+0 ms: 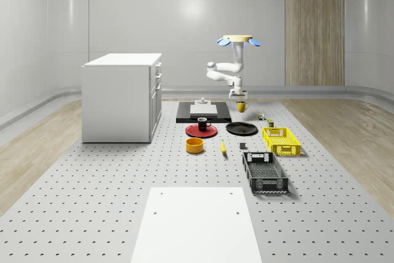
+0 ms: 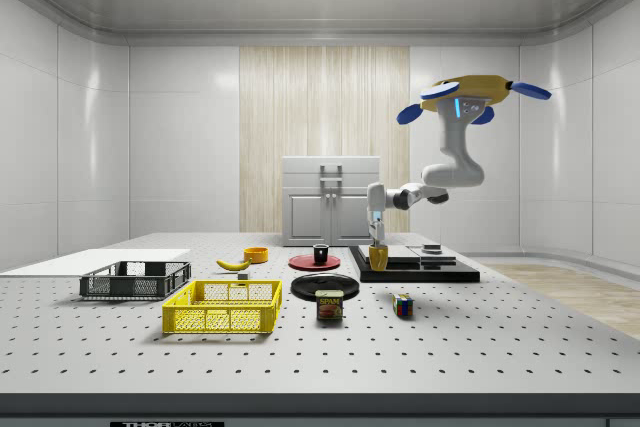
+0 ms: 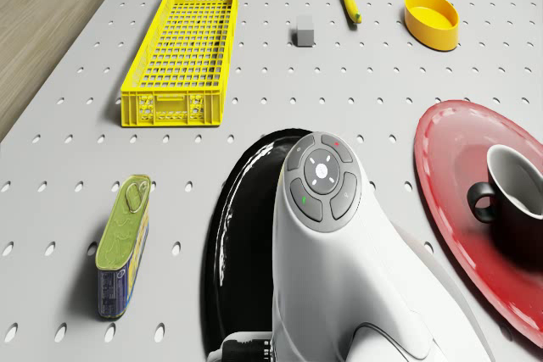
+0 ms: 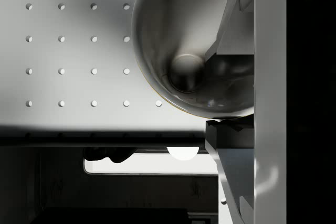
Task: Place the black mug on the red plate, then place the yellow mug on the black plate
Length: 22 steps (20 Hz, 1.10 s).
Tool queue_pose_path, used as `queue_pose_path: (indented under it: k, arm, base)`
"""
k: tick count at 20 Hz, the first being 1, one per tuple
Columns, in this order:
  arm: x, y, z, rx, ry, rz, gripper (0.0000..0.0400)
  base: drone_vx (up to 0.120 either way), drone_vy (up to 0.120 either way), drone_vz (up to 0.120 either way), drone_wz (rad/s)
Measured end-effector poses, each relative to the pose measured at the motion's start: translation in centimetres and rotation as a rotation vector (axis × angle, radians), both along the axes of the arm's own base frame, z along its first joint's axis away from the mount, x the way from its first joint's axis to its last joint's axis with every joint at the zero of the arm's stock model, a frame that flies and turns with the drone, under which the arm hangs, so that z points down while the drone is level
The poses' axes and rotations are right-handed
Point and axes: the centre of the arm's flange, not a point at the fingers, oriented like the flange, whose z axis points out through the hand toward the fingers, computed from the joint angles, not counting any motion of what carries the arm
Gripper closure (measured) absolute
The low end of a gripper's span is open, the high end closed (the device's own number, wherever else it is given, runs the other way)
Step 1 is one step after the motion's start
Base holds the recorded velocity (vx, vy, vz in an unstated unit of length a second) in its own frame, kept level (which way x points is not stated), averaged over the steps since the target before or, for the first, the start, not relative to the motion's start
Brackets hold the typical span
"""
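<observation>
Perforated grey worktop (image 1: 92,183). On it: white cabinet (image 1: 122,97), red plate (image 1: 201,130), black plate (image 1: 241,129), yellow bowl (image 1: 195,145), banana (image 1: 223,147), yellow crate (image 1: 281,140), black crate (image 1: 265,172), can (image 2: 329,305), white sheet (image 1: 196,226).

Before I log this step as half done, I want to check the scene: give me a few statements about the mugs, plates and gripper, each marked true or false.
1. The black mug stands on the red plate. True.
2. The yellow mug already sits on the black plate. False: it is beyond that plate, beside the dark platform, at the gripper.
3. The drone rests on the white cabinet. False: it hovers above the table, near the platform.
4. The gripper is down at the yellow mug, one finger reaching inside its rim. True.
5. The yellow crate holds the banana. False: the banana lies on the table beside the yellow bowl.
</observation>
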Motion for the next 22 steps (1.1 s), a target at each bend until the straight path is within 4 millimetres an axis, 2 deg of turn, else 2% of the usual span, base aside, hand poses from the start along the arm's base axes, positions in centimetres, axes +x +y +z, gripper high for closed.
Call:
queue_pose_path:
  k: [7,10,22]
  arm:
    - [0.0,0.0,0.0,0.0,0.0,0.0,0.029]
    - [0.0,0.0,0.0,0.0,0.0,0.0,0.029]
    - [0.0,0.0,0.0,0.0,0.0,0.0,0.029]
  base:
    - [0.12,-0.011,0.0,0.0]
    - [0.12,-0.093,0.0,0.0]
    - [0.12,0.0,0.0,0.0]
